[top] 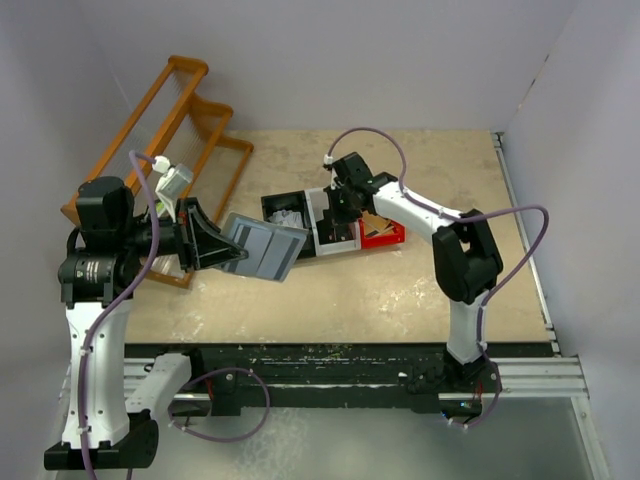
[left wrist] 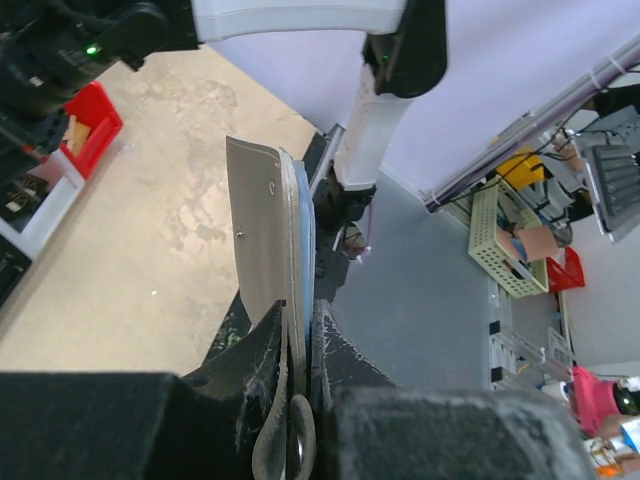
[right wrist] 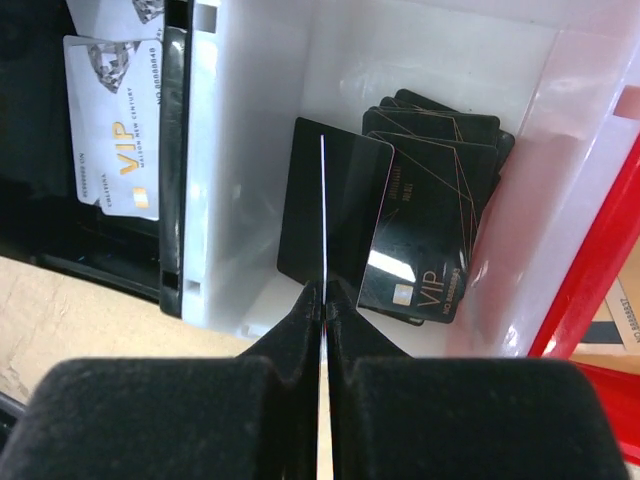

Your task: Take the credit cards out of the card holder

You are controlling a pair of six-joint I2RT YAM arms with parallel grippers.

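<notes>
My left gripper [top: 222, 248] is shut on the slate-grey card holder [top: 266, 250] and holds it in the air left of the bins. In the left wrist view the card holder [left wrist: 262, 230] stands edge-on between the fingers, with a pale blue edge beside its flap. My right gripper [right wrist: 324, 296] is shut on one thin credit card [right wrist: 323, 200], seen edge-on as a white line over the white bin [right wrist: 240, 150]. Several black VIP cards [right wrist: 435, 200] lie in that bin. Pale VIP cards [right wrist: 115, 120] lie in the black bin next to it.
The black bin [top: 283, 210], white bin [top: 322, 245] and red bin [top: 386, 236] stand side by side at the table's middle. A wooden rack [top: 190, 120] leans at the back left. White walls close off the table's sides and back.
</notes>
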